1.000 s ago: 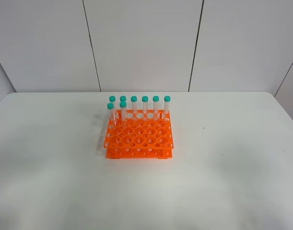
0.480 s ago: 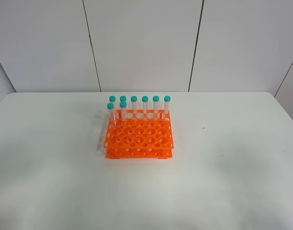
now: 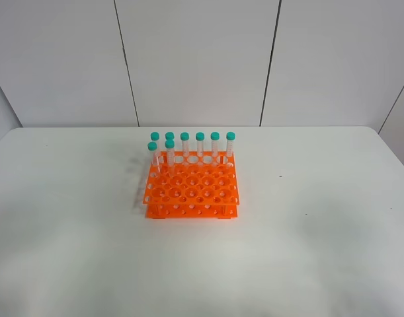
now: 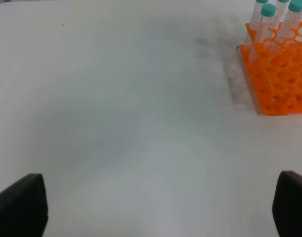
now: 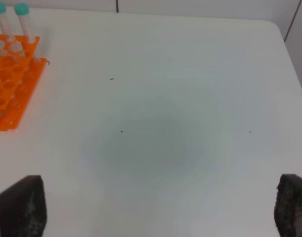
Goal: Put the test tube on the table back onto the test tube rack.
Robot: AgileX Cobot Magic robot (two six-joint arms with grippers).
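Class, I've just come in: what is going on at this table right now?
Nothing is being handled. Eight capped test tubes stand upright in the back holes of the orange test tube rack on the white table; no tube is seen lying on the tabletop. The left claw and right claw both hang open over bare table, away from the rack.

Eight capped tubes point(image 3: 184, 146) upright in orange rack point(image 3: 192, 195)

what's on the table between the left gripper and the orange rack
Nothing: in the left wrist view, only bare white table lies between the open left gripper and the test tube rack.
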